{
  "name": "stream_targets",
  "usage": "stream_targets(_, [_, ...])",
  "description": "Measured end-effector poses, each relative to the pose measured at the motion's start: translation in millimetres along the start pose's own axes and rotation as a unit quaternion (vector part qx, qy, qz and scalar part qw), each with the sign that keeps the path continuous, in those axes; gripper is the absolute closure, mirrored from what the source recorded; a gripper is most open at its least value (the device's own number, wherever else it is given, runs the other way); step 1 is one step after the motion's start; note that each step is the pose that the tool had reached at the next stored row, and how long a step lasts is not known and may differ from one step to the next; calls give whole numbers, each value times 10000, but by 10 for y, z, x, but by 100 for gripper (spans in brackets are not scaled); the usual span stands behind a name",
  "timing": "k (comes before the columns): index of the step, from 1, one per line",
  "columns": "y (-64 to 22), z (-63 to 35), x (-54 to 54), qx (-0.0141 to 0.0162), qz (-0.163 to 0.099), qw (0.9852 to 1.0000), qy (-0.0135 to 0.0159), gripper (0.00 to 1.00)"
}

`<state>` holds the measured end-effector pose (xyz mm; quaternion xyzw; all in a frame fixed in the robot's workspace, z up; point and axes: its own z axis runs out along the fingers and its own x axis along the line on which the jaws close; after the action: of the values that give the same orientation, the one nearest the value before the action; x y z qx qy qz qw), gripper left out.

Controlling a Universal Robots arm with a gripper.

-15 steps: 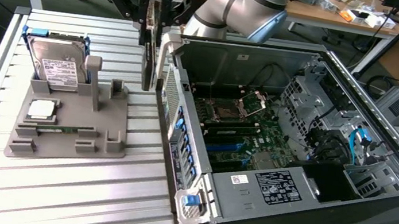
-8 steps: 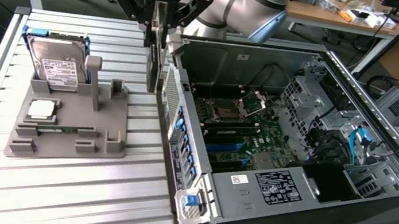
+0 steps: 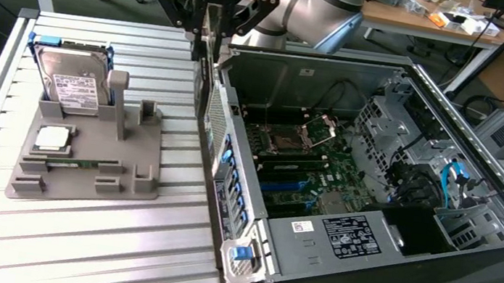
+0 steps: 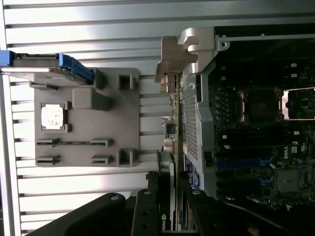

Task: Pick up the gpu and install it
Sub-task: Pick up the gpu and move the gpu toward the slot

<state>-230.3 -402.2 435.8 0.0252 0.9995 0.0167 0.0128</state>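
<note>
Pincer [image 3: 210, 30] clamped on gpu [image 3: 204, 69], edge-on beside case [image 3: 359, 75] wall; tray [image 3: 81, 177] with hard drive [image 3: 75, 81] nearby.

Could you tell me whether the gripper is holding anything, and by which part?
Yes: the gripper is clamped on the upper edge of the gpu, which hangs vertically beneath it.

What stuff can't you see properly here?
- gpu face: exterior view, the card is edge-on.
- Drive label writing: exterior view, too small to read.
- Gripper body: wrist view, dark and cut off by the picture's edge.
</note>
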Motion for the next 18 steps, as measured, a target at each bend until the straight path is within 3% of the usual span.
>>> stream_targets(18, [-2, 5, -214, 0, 0, 10000, 0, 73])
